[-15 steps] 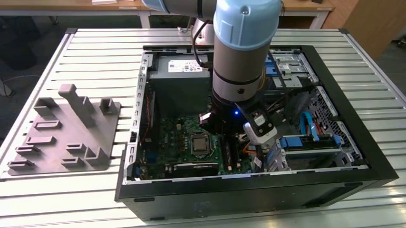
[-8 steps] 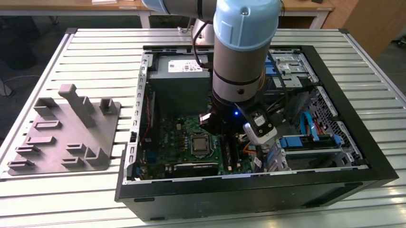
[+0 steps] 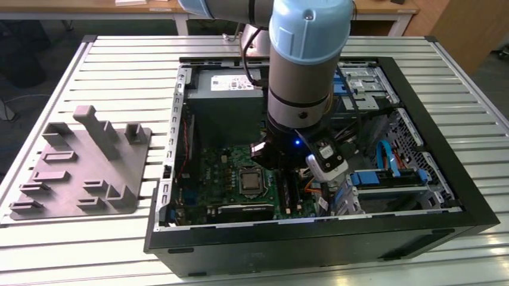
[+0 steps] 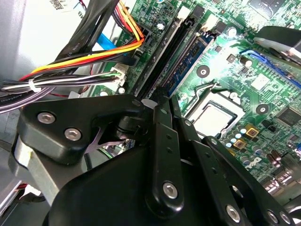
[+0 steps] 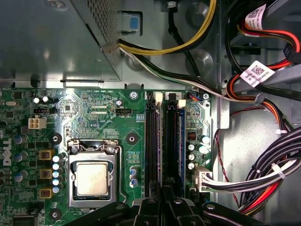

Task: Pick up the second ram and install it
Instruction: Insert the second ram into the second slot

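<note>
Slatted metal table [image 3: 127,65] carries an open case [image 3: 318,229], and the arm reaches straight down into it.

Nearest the wrist, the gripper [image 5: 162,207] hangs right over the memory slots. Its jaws are drawn in to a narrow gap on the end of a thin dark strip, which I take to be the second ram [image 5: 169,141]. The stick stands on edge along its slot; in the second wrist view it runs away from the gripper [image 4: 160,101] as a black line [image 4: 171,52]. I cannot tell whether it is fully seated.

Just beside it, a first ram [image 5: 181,141] with a bluish face sits in the neighbouring slot. On the other side lies an empty slot [image 5: 151,141].

The step in hand looks like the install itself, not the pick-up: the stick is at the slot and held. Seating it would call for the stick to stay square to the slot, with even downward pressure until the end latches close. A tilt could jam one end.

Further along the board is the CPU socket [image 5: 91,179], and beyond it the grey power supply [image 5: 56,37]. Cables [image 5: 263,174] bunch near the slots but stay apart from the stick.

Outside the case, on the exterior view's left, a grey plate [image 3: 87,167] with upright posts rests on the table. Wooden desks [image 3: 159,9] stand behind.
</note>
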`<state>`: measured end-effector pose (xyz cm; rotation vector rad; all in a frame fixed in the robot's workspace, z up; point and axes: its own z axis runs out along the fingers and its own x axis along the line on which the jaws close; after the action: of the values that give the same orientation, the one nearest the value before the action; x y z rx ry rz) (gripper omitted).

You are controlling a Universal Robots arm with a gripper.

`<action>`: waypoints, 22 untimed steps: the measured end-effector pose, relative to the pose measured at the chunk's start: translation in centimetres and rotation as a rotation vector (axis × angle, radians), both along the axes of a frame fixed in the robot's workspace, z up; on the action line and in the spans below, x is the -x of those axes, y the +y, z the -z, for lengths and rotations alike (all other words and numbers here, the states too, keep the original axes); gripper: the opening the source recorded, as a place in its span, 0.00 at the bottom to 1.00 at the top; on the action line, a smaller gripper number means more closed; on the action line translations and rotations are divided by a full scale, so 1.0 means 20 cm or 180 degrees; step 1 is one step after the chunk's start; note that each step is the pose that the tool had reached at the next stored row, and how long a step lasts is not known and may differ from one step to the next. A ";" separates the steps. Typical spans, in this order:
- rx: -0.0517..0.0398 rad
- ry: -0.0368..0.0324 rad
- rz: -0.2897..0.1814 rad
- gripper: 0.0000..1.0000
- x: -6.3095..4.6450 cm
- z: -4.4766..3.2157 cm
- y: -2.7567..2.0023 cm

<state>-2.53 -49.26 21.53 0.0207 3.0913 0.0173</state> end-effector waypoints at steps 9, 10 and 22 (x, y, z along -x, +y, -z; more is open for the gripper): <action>-0.0001 0.0000 0.0000 0.14 0.00 0.012 0.000; 0.0000 0.0000 0.0000 0.14 0.00 0.012 0.000; 0.0000 0.0000 0.0000 0.14 0.00 0.008 0.014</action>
<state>-2.52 -48.99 21.36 0.0206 3.0913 0.0174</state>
